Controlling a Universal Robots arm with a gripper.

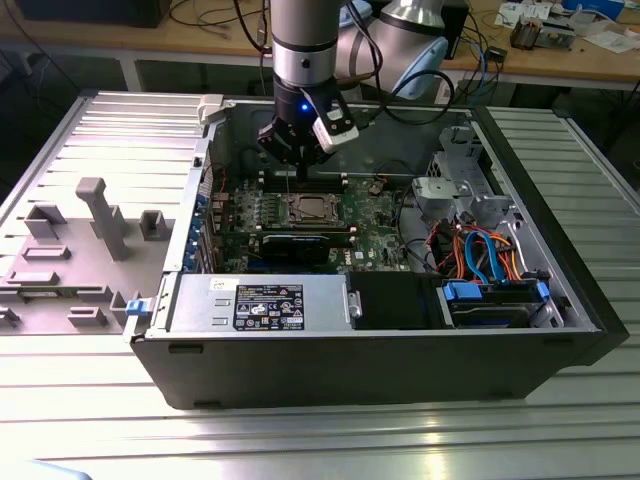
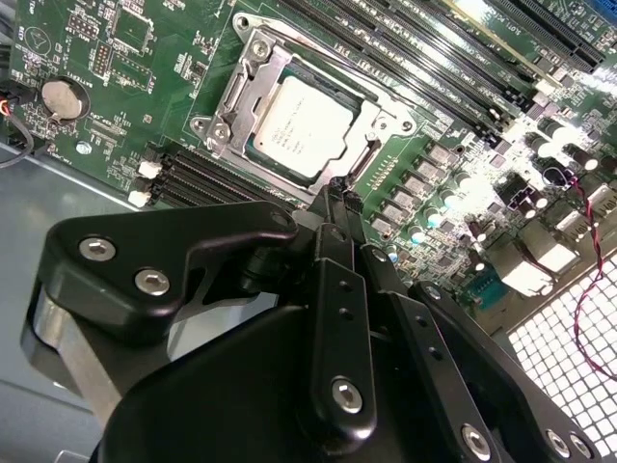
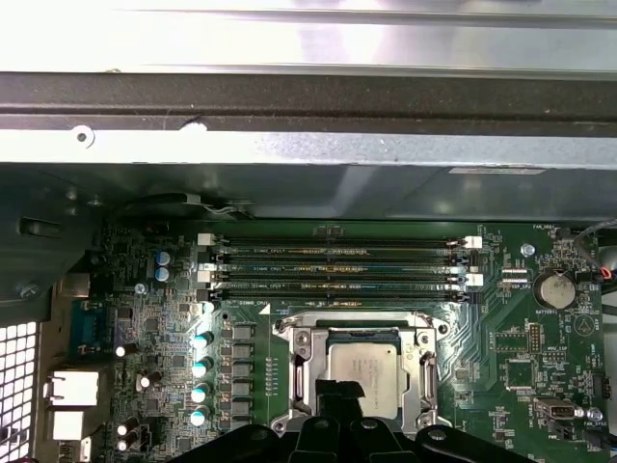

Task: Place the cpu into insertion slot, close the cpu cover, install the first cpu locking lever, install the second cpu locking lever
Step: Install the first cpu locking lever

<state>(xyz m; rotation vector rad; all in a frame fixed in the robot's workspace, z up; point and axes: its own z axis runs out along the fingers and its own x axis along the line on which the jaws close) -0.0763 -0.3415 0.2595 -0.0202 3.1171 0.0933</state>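
Observation:
The cpu lies flat in the insertion slot on the green board, silver top up. The cpu cover is down around it, and the chip shows through its window. In the first wrist view the cpu sits inside the cover frame. My gripper hangs just above the socket's edge, its black fingertips together with nothing between them. In the exterior view the gripper stands over the socket inside the open computer case. I cannot tell how the locking levers lie.
Long black memory slots run beside the socket. A coin cell sits on the board. The case wall rises close behind. A power supply, drive cage and coloured cables crowd the case. A grey fixture tray stands outside.

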